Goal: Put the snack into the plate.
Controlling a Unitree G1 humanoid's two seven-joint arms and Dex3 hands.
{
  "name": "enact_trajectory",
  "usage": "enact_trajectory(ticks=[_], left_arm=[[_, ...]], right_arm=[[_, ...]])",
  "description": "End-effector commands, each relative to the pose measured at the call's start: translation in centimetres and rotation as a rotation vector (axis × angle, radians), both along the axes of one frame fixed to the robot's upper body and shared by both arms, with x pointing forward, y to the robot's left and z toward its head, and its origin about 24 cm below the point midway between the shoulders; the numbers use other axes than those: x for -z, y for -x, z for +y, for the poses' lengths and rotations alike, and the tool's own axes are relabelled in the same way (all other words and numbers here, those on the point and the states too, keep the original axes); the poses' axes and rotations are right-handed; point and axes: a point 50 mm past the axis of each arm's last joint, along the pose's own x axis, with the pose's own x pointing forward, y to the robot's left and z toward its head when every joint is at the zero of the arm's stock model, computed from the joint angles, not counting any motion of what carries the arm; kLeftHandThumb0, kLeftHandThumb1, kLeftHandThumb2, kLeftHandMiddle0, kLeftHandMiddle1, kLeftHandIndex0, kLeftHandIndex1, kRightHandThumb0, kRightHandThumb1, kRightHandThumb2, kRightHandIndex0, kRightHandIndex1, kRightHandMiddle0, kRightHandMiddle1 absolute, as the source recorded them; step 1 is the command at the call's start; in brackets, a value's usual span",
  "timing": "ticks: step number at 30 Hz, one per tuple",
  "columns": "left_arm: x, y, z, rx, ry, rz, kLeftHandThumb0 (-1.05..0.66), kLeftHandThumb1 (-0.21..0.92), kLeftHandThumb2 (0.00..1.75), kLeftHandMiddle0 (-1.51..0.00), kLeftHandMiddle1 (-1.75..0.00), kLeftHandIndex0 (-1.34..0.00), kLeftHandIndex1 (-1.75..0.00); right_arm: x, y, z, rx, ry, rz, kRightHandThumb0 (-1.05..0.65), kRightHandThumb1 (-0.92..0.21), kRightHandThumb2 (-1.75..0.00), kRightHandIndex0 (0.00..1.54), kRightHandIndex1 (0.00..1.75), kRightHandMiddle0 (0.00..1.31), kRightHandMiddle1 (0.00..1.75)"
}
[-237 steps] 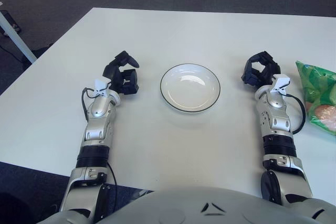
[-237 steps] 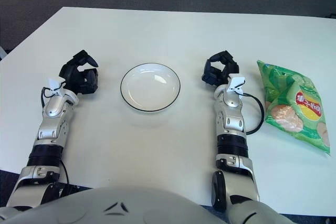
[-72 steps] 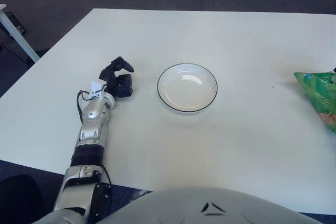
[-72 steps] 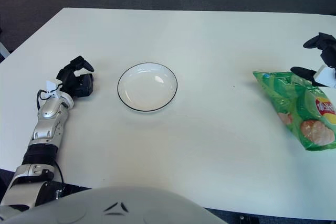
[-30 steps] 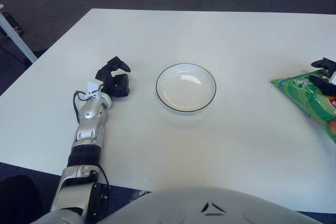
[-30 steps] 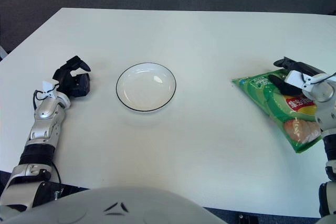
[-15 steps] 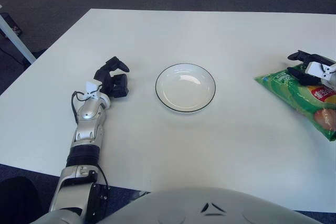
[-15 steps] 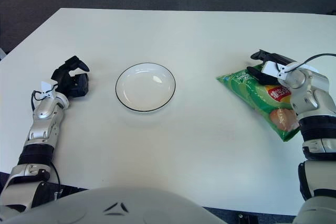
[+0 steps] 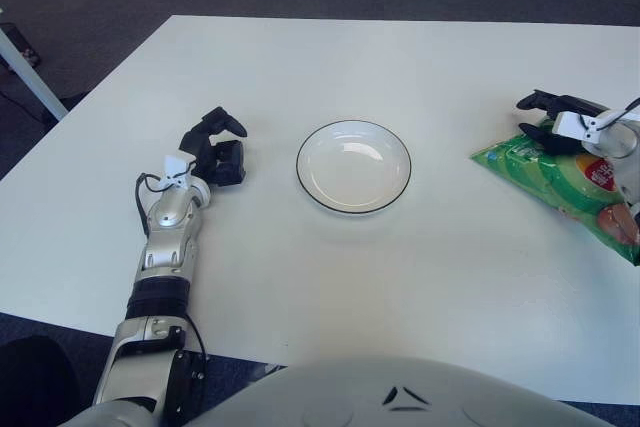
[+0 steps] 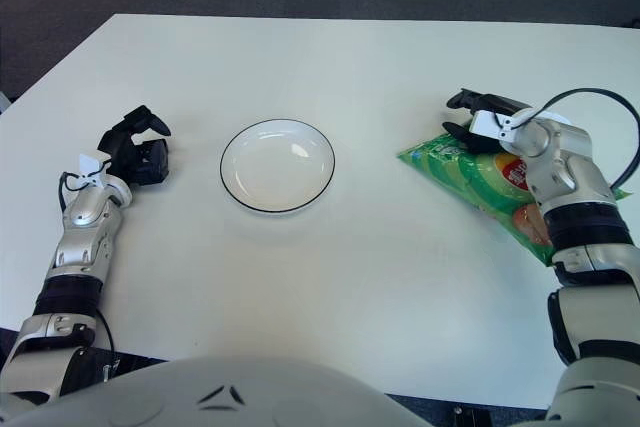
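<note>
Snack bag (image 10: pixel 490 185), green and shiny with red and round chip pictures on it, sits at the right side of the white table (image 10: pixel 340 277). Its near corner points toward the plate (image 10: pixel 277 165), but the two are well apart, with bare table between them. The right hand (image 10: pixel 483 117) is at the far top edge of the bag. Its black fingers (image 10: pixel 470 99) are partly open at that edge, one above the bag and one pressed against its front. The rest of the bag trails back from the fingers, under the silver wrist and toward the right edge of the table. I cannot tell if the bag is lifted or lies flat.

The plate is round and white with a thin dark rim. It has nothing in it. It sits to the left of the right hand's fingers.

The left hand (image 10: pixel 138 149) shows beside the plate, to its left and apart from it. Its black fingers (image 10: pixel 148 122) are curled in and hold nothing.
</note>
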Motion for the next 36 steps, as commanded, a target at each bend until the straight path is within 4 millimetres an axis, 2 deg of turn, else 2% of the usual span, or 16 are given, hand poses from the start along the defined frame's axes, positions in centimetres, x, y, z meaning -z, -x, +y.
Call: enact_trajectory(ticks=[1, 11, 17, 26, 36], left_arm=[[4.8, 2.8, -0.5, -0.039, 0.048, 0.184, -0.46, 0.37, 1.25, -1.27, -1.75, -0.57, -1.75], [4.7, 2.9, -0.7, -0.044, 0.044, 0.181, -0.46, 0.38, 1.24, -1.26, -1.75, -0.56, -1.75], [4.7, 3.0, -0.8, -0.042, 0.05, 0.178, -0.46, 0.38, 1.24, -1.27, -1.75, -0.56, -1.75], [4.7, 3.0, -1.1, -0.054, 0.058, 0.184, -0.46, 0.38, 1.24, -1.27, -1.75, -0.56, -1.75], [4.6, 3.0, -1.3, -0.049, 0.068, 0.183, -0.46, 0.37, 1.25, -1.27, -1.75, -0.57, -1.75]], right_arm=[[-0.3, -0.9, 1.8, -0.067, 0.0, -0.015, -0.74, -0.92, -1.02, 0.17, 1.29, 0.0, 0.67], [-0.4, -1.9, 3.1, -0.113, -0.013, -0.031, -0.77, -0.92, -1.03, 0.21, 1.37, 0.0, 0.68], [0.3, -3.0, 4.3, -0.132, -0.037, -0.035, -0.76, -0.92, -1.04, 0.2, 1.34, 0.0, 0.67], [-0.2, -3.9, 6.3, -0.212, -0.091, -0.053, -0.73, -0.92, -1.01, 0.15, 1.32, 0.0, 0.65], [-0.7, -4.1, 6.9, -0.254, -0.114, -0.099, -0.72, -0.92, -0.98, 0.14, 1.37, 0.0, 0.69]])
